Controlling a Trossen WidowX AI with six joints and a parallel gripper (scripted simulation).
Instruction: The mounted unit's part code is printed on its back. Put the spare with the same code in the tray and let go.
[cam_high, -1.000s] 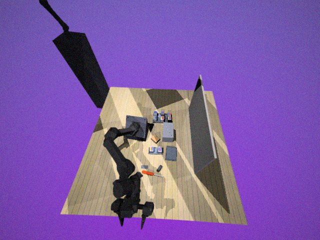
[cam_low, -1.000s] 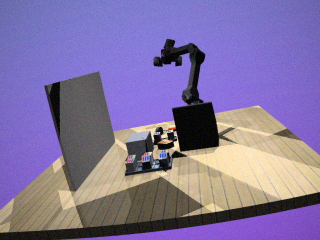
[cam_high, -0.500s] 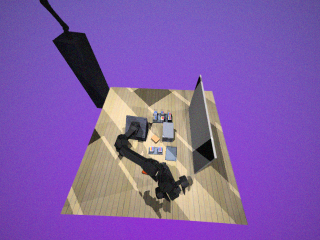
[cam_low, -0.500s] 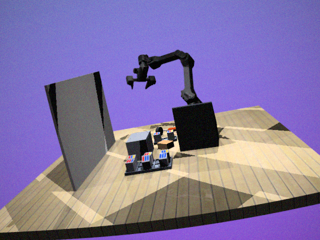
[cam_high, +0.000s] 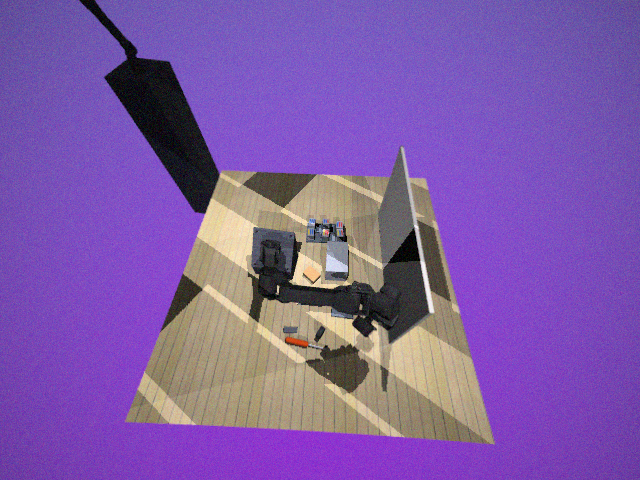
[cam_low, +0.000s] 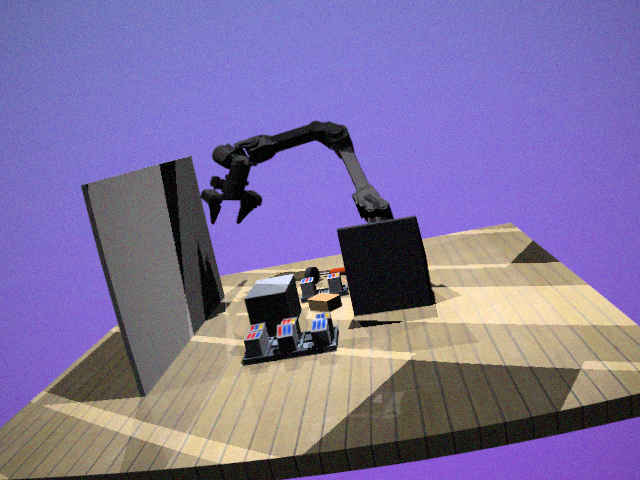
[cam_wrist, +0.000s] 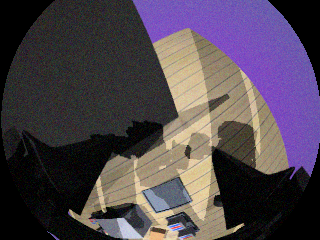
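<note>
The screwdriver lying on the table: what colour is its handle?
Orange-red. The handle shows best in the top view.

The screwdriver handle (cam_high: 296, 342) (cam_low: 337, 270) is orange-red.

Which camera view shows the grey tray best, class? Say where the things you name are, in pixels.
The wrist view: the tray's (cam_high: 341, 313) (cam_wrist: 167, 195) whole outline shows. In the top view the arm (cam_high: 315, 296) (cam_low: 294, 138) leaves only a strip; in the exterior view it cannot be made out.

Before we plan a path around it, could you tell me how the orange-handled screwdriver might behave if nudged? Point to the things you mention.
The screwdriver (cam_high: 296, 342) would probably roll, since its handle looks rounded. It may swing rather than travel straight, the handle being much thicker than the slim shaft. It seems stiff, its shaft looking straight.
</note>
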